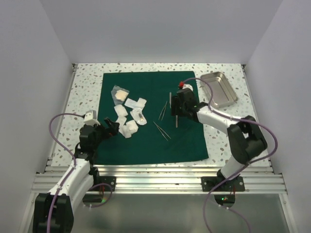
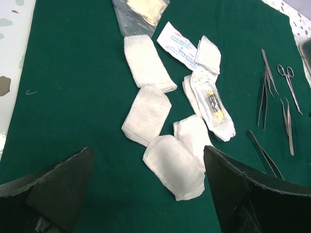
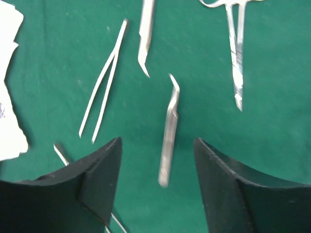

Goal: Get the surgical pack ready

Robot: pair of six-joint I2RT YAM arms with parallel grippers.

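Dark green drape [image 1: 146, 145] lies spread flat mid-table. Right gripper [image 3: 158, 145], half open and empty, hangs over a curved forceps [image 3: 168, 131] lying lengthwise between its jaws; left gripper [image 2: 148, 151], wide open and empty, is nearer the gauze pads [image 2: 146, 114].

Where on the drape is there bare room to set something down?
Bare: the near strip of the drape, between the gauze packets and its front edge, and its far strip beyond them. Crowded: the middle, with gauze, steel instruments, the left gripper and the right gripper.
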